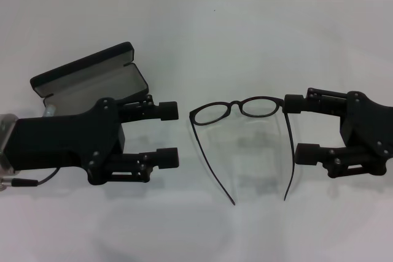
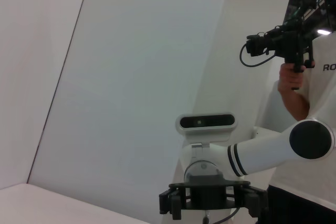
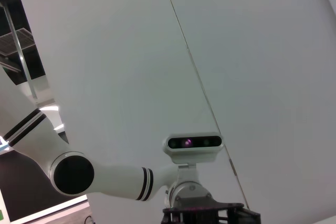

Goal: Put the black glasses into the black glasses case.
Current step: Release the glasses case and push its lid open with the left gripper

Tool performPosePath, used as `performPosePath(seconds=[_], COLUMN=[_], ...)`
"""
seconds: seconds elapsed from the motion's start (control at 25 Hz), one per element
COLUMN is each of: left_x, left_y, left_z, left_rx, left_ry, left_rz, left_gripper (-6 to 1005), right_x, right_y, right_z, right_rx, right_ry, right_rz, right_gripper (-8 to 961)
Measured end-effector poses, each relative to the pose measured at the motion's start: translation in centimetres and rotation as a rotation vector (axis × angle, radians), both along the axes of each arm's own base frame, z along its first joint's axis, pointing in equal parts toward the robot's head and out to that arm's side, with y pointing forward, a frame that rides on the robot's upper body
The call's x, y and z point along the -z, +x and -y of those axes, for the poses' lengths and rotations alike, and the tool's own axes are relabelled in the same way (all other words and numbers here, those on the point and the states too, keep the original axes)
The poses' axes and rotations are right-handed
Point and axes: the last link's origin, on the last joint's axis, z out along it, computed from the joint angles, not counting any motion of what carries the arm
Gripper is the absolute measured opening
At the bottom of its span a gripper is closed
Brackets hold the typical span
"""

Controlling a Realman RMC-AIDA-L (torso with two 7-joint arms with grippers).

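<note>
Only the head view shows the work area. The left wrist view looks away from the counter: it shows a white wall, the right arm's wrist camera [image 2: 206, 121], a white arm segment [image 2: 273, 148] and a person [image 2: 310, 87] in a white shirt holding a black camera rig [image 2: 281, 40]. The right wrist view likewise shows wall, the left arm's wrist camera [image 3: 193, 143] and a white arm segment [image 3: 100, 174]. Neither wrist view shows the glasses or the case.

In the head view, the glasses [image 1: 236, 110] lie on the white counter [image 1: 245, 35], centre, between the two tools, lenses toward the far side, both temple arms unfolded and running toward the robot. The frame is thin and black with two oval clear lenses.

The case [image 1: 92, 78] sits at the left, lid open, pale grey lining exposed. The left tool [image 1: 167, 134] stands in front of it and hides its near part. This tool's fingers are spread apart, holding nothing, well clear of the glasses' left lens.

The right tool [image 1: 299, 128] is also spread wide and empty. Its far finger [image 1: 293, 103] sits well above the right hinge of the frame; there is no contact.
</note>
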Motion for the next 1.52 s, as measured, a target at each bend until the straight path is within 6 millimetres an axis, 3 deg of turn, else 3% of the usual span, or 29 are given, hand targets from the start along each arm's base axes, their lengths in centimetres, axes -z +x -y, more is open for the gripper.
performPosePath(seconds=[0.52,0.64,0.76,0.96,1.08,1.28,1.52], left_x=[-0.2,-1.3,-3.7,-8.3,-9.5,-8.6,-6.6], left_y=[0.1,0.9,2.5,5.3,6.1,7.5,7.5], left_z=[-0.3,-1.6,-3.1,-5.0,-5.9,-7.0,-8.6], left_rx=[-0.013,-0.044,-0.062,-0.115,-0.207,-0.255,-0.261], left_ry=[0.015,0.016,0.038,0.195,0.298,0.450,0.491], left_rz=[0.009,-0.015,-0.091,-0.327,-0.532,-0.878,-1.038], left_gripper=[787,787,783,726,672,675,648], right_x=[0.1,0.1,0.1,0.4,0.5,0.6,0.5], right_y=[0.1,0.3,0.8,2.5,3.1,3.9,4.3], right_z=[0.0,-0.2,-0.3,-0.4,-0.3,-0.2,0.1], right_rx=[0.010,0.026,0.053,0.142,0.173,0.220,0.237], right_ry=[0.005,0.022,0.039,0.083,0.098,0.123,0.128], right_rz=[0.001,0.009,0.023,0.067,0.078,0.084,0.084], right_gripper=[870,870,870,870,869,869,869])
